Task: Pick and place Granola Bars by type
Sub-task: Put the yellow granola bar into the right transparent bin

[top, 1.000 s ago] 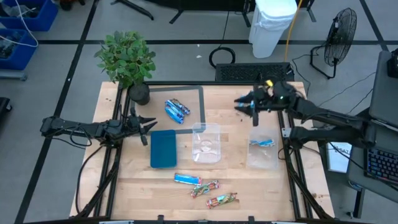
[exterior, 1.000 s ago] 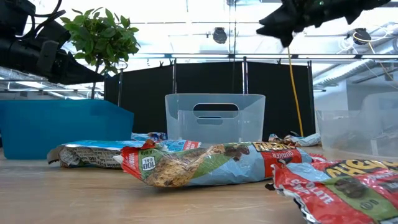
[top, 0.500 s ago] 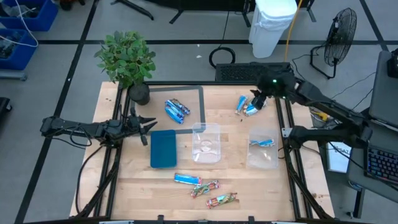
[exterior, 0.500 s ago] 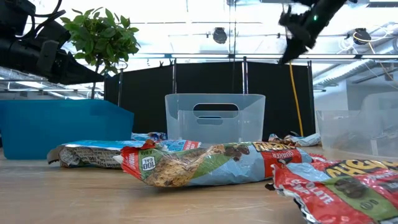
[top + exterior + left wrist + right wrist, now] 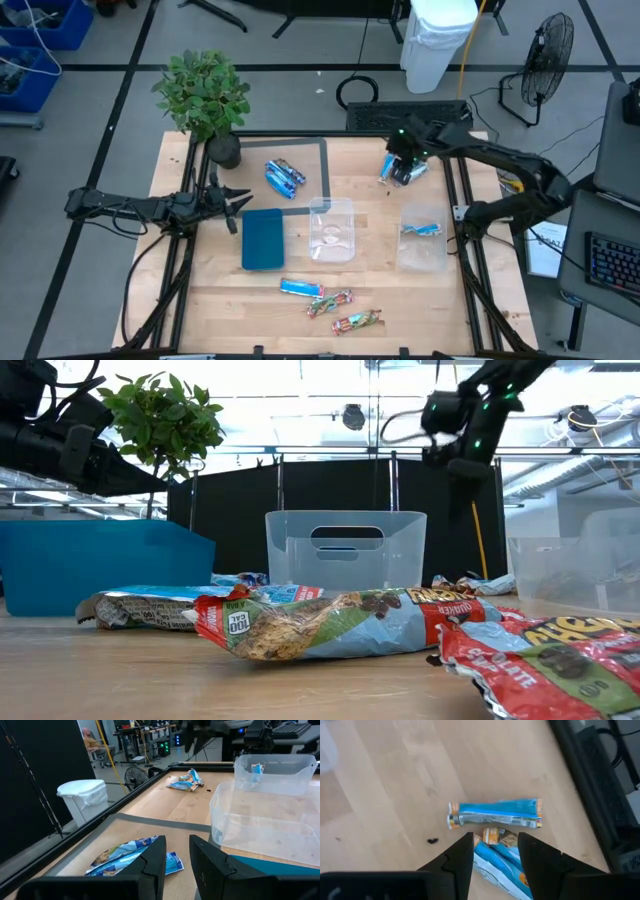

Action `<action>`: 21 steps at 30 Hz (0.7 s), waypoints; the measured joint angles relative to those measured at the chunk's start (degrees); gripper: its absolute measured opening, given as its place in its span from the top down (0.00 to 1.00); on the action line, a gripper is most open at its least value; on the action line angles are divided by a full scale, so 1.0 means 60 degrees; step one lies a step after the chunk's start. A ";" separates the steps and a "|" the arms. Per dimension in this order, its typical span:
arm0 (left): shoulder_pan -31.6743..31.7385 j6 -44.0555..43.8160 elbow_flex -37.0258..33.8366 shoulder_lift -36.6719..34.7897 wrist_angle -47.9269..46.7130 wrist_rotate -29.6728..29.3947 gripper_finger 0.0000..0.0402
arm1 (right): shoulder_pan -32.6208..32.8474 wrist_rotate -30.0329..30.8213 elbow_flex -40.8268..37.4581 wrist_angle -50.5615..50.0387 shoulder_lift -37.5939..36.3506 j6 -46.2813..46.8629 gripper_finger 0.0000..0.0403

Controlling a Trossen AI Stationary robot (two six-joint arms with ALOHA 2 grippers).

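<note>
My right gripper (image 5: 407, 160) (image 5: 495, 857) hovers open, pointing down, above two light blue-and-white bars (image 5: 394, 171) (image 5: 495, 814) that lie flat near the table's far right corner. One bar (image 5: 497, 862) shows between its fingers; the low view has the gripper (image 5: 458, 455) well above the table. My left gripper (image 5: 236, 205) (image 5: 176, 862) waits open at the left, level, short of the darker blue bars (image 5: 283, 177) (image 5: 127, 857) on the mat. A light blue bar (image 5: 300, 288) and two red/green bars (image 5: 330, 302) (image 5: 358, 321) lie near the front edge. Another light blue bar (image 5: 421, 229) rests in the right tub.
A teal tray (image 5: 263, 238) sits left of centre, a clear tub (image 5: 332, 230) in the middle and a second clear tub (image 5: 423, 250) at the right. A potted plant (image 5: 205, 95) stands at the far left corner. Bare wood lies between the tubs and the far edge.
My right arm has swung toward the far edge, and its gripper has tipped from nearly level to pointing down over the light blue bars at the far right corner. It has also come down a good way. The bars have not moved.
</note>
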 joint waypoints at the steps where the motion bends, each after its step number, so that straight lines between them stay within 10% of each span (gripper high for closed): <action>1: 0.0001 0.0000 0.0000 0.0001 -0.0001 0.0000 0.77 | 0.0000 0.0013 0.0000 0.0001 0.0206 -0.0137 0.64; 21: 0.0000 0.0015 0.0000 0.0001 -0.0002 0.0004 0.77 | 0.0149 -0.1328 -0.0345 0.1459 0.1710 -0.2379 0.64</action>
